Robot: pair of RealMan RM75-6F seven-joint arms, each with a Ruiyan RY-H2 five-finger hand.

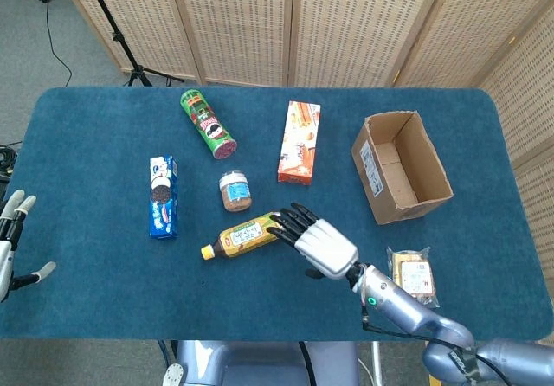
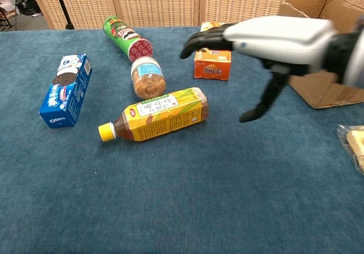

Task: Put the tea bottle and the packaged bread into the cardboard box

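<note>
The tea bottle (image 1: 245,235) (image 2: 157,115) lies on its side near the table's front, yellow cap pointing left. My right hand (image 1: 318,244) (image 2: 267,40) hovers above the bottle's right end, fingers spread, holding nothing. The packaged bread (image 1: 414,277) (image 2: 355,144) lies at the front right. The cardboard box (image 1: 400,166) (image 2: 321,48) stands upright at the right, its opening facing up. My left hand (image 1: 12,246) is off the table's left edge, fingers apart and empty.
A blue cookie box (image 1: 162,196), a green chips can (image 1: 208,124), a small jar (image 1: 235,191) and an orange snack box (image 1: 299,141) lie around the bottle. A folding screen stands behind the table (image 1: 86,135).
</note>
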